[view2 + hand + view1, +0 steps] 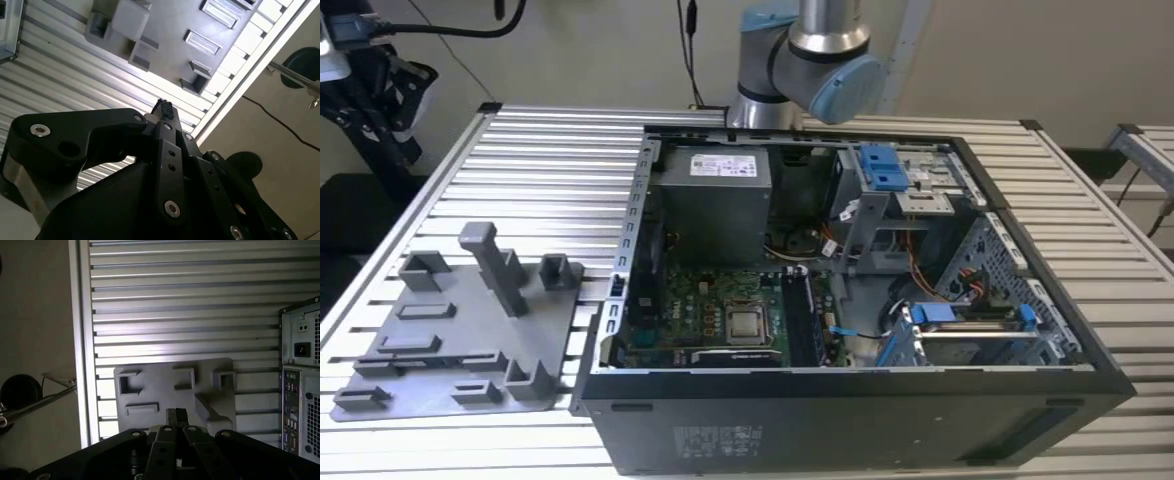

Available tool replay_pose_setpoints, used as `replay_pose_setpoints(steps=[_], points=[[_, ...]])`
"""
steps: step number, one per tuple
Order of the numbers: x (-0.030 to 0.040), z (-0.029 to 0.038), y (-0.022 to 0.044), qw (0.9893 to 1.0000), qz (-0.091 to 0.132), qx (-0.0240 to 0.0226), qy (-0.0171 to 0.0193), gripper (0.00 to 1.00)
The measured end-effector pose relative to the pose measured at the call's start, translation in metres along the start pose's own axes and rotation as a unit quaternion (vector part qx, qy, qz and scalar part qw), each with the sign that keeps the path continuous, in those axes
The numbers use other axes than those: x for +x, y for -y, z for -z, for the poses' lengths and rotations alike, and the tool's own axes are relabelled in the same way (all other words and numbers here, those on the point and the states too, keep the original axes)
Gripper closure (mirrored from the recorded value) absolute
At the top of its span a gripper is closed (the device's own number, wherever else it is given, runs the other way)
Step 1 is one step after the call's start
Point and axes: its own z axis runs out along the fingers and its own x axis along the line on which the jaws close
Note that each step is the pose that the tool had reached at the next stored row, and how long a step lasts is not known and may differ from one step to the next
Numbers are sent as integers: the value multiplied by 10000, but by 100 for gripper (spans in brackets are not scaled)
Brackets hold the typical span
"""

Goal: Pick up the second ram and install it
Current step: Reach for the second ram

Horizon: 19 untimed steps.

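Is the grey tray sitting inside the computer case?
No, the grey tray lies on the slatted table, at the exterior view's left of the open computer case.

Big black computer box point(854, 400) lying open on a ribbed silver table point(547, 160), grey metal box point(710, 205) and green board point(707, 300) inside it, blue clips point(887, 165) near its far wall, grey plastic tray point(467, 325) with tall posts just beside the computer box, on the exterior view's left

Silver-grey arm point(817, 40), pale blue joint cap point(850, 95); matte black hand point(165, 107), silver screws point(172, 209).
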Motion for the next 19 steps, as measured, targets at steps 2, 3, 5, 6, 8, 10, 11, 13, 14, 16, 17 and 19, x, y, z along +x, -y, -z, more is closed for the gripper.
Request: replay_pose_setpoints(steps=[2,3,5,6,8,10,11,13,14,16,17,19], points=[[1,0,1,10000,0,0,0,89],[2,1,5,10000,-1,0,-1,89],[0,1,23,10000,-1,0,0,89],[-1,1,39,10000,-1,0,0,89],[-4,1,79,10000,-1,0,0,89],[-6,2,128,10000,-1,0,0,89],[-8,3,152,10000,-1,0,0,89],[-11,4,207,10000,0,0,0,89],[-13,5,240,10000,-1,0,0,89],[-17,6,306,10000,-1,0,0,89],[-18,7,336,10000,-1,0,0,89],[-21,5,390,10000,0,0,0,89]])
